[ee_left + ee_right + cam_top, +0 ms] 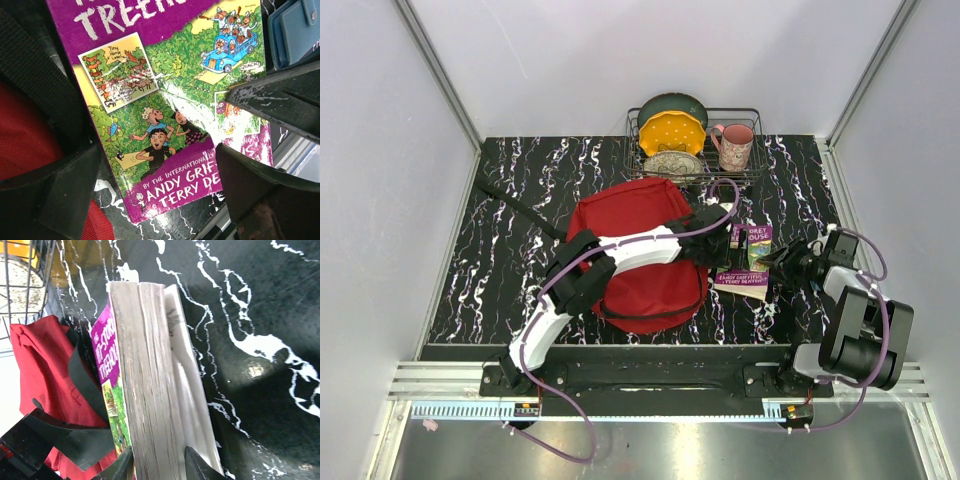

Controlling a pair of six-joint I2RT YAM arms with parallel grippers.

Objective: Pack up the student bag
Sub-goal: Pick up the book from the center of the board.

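Red bag (632, 205) lies left of our right gripper (157, 466), which clamps the book (145, 365) edge; left gripper (160, 182) gapes empty

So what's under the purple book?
The black marbled table shows round the purple book, and a strap of the student bag runs along one edge. What lies beneath its cover is hidden. The right claw grips its page edge.

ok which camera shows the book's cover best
The left wrist view: the book fills the frame cover-up, with its pictures and author names readable. The right wrist view shows only its page edge and a sliver of cover, between the right gripper's fingers. The top view shows it small, beside the student bag.
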